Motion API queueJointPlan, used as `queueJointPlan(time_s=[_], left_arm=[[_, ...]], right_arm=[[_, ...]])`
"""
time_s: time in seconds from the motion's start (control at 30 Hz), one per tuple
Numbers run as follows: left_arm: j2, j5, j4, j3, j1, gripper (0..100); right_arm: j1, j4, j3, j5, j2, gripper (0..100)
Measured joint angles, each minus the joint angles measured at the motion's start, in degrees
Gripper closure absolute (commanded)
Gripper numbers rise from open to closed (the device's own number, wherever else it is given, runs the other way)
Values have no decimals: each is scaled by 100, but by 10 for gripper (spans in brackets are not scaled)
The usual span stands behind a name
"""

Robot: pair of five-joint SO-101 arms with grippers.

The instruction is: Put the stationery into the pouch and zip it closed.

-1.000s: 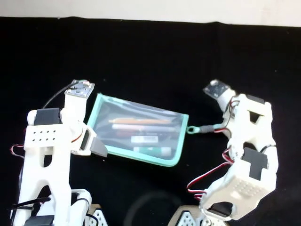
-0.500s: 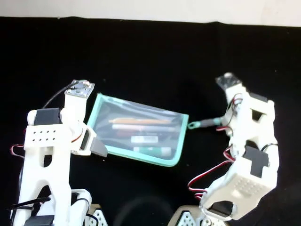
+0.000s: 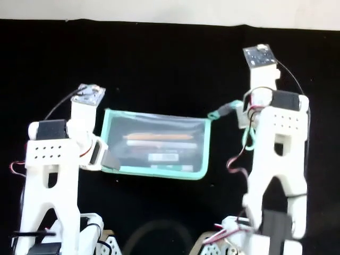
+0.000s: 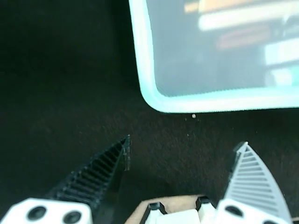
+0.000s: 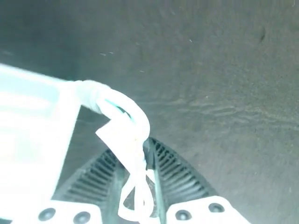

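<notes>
The teal-edged see-through pouch (image 3: 154, 144) lies flat on the black table, with an orange pencil (image 3: 158, 136) and several pens under it. My left gripper (image 3: 107, 159) sits at the pouch's near left corner (image 4: 187, 100), open (image 4: 183, 154), with nothing between its fingers and a gap to the pouch edge. My right gripper (image 3: 237, 108) is raised at the pouch's far right corner, shut (image 5: 140, 161) on the teal zipper pull cord (image 5: 122, 119), which runs taut from the pouch corner (image 3: 213, 114).
A black cloth (image 3: 159, 64) covers the table, with a pale strip (image 3: 170, 10) along its back edge. Both arm bases stand at the front edge. Open cloth lies behind the pouch and between the arms at the front.
My right arm has risen and swung toward the back with the zipper pull in its grip. The pouch's right end swung back with it. The left arm stayed nearly still.
</notes>
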Motion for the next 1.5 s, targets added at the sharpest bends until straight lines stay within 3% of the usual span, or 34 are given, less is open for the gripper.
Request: queueJointPlan(time_s=[0.23,0.4,0.9,1.5], left_arm=[[0,0,0,-607,0,652],[0,-9,0,-1037,0,652],[0,-9,9,-2031,0,652],[0,-9,387,-3191,-211,652]], right_arm=[[-756,730,-316,-791,-1486,991],[-1029,1108,-1011,-967,-1855,991],[-1257,1213,-2655,-976,-1899,990],[-2989,1222,-4712,-976,-466,990]])
